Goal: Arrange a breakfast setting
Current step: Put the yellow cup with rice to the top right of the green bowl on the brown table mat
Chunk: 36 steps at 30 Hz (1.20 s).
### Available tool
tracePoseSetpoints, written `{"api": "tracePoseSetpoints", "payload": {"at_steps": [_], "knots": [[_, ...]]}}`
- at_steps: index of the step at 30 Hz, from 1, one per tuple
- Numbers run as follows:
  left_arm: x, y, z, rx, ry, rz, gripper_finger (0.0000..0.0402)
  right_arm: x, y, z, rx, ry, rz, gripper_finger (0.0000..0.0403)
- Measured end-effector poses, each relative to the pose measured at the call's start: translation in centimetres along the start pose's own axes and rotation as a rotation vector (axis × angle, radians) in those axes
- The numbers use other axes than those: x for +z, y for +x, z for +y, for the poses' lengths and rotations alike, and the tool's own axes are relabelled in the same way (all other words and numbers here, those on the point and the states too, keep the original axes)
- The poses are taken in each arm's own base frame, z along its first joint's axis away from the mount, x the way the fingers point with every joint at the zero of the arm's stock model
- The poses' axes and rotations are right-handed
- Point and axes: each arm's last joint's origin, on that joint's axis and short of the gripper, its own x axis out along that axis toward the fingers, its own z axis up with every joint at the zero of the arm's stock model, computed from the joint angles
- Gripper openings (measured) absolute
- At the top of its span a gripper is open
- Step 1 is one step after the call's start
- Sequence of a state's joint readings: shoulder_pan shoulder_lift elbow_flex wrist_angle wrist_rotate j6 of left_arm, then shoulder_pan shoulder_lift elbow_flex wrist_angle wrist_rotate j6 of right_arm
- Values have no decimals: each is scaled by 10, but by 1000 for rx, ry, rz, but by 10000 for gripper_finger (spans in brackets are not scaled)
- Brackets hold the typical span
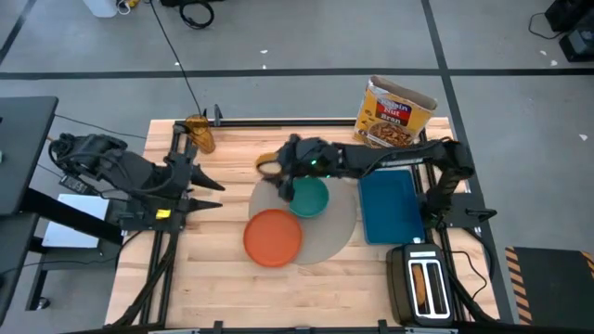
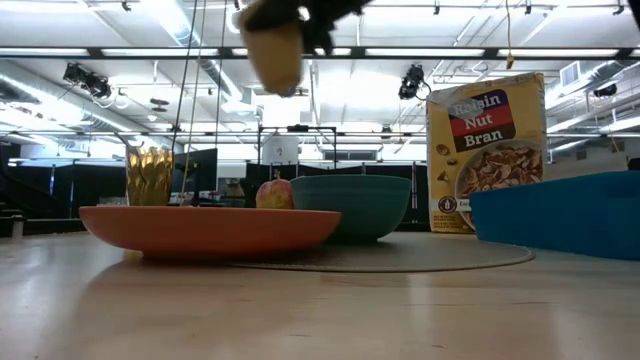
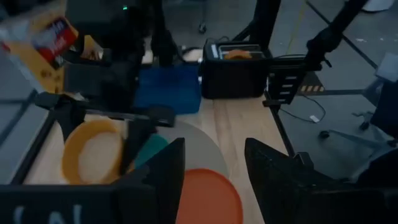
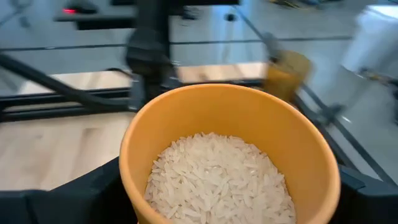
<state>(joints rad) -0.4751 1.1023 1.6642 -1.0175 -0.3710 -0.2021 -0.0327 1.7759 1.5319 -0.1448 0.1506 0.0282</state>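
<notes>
**A:** How far along is the breakfast setting?

**B:** Partway, I'd judge. The grey placemat [image 1: 334, 237] lies mid-table, with the orange plate [image 1: 273, 237] overlapping its near-left edge and the teal bowl [image 1: 309, 197] on its far part. A red apple [image 2: 275, 193] shows beside the bowl in the low view. I see no spoon or bread laid out.

**A:** And the cup?

**B:** The yellow-orange cup [image 4: 230, 155] is up in the air, clamped between the fingers of the right gripper [image 1: 278, 172], just left of the bowl and above the placemat's far-left edge. It looks not yet set down.

**A:** Anything inside the containers?

**B:** The cup holds white rice grains, roughly half full. The plate looks bare, and so does the blue tray [image 1: 391, 206] to the right. The bowl's inside isn't clear enough to say.

**A:** The other arm?

**B:** The left gripper [image 1: 206, 183] waits at the table's left, fingers spread, holding nothing.
</notes>
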Motion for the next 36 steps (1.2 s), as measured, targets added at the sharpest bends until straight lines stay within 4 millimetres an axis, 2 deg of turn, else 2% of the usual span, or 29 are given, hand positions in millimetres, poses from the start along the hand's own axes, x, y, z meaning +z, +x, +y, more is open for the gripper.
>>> {"api": "tracePoseSetpoints", "payload": {"at_steps": [5, 9, 18, 22, 26, 31, 36], "knots": [[-11, 4, 3, 5, 21, -57, 172, -18, -28, -28, -105, 63, 18, 328], [-17, 19, 10, 96, -16, -107, 172, -43, -50, -45, -174, 111, -9, 328], [-15, 57, 42, 310, -159, -173, 172, -133, -77, -80, -276, 178, -83, 328], [-9, 67, 51, 353, -193, -214, 172, -167, -83, -88, -279, 186, -145, 328], [-6, 81, 59, 388, -226, -230, 172, -190, -82, -96, -217, 193, -155, 328], [-6, 96, 66, 418, -227, -217, 172, -213, -74, -110, -147, 185, -115, 328], [-9, 110, 66, 401, -200, -175, 172, -224, -65, -121, -104, 148, -136, 328]]}}
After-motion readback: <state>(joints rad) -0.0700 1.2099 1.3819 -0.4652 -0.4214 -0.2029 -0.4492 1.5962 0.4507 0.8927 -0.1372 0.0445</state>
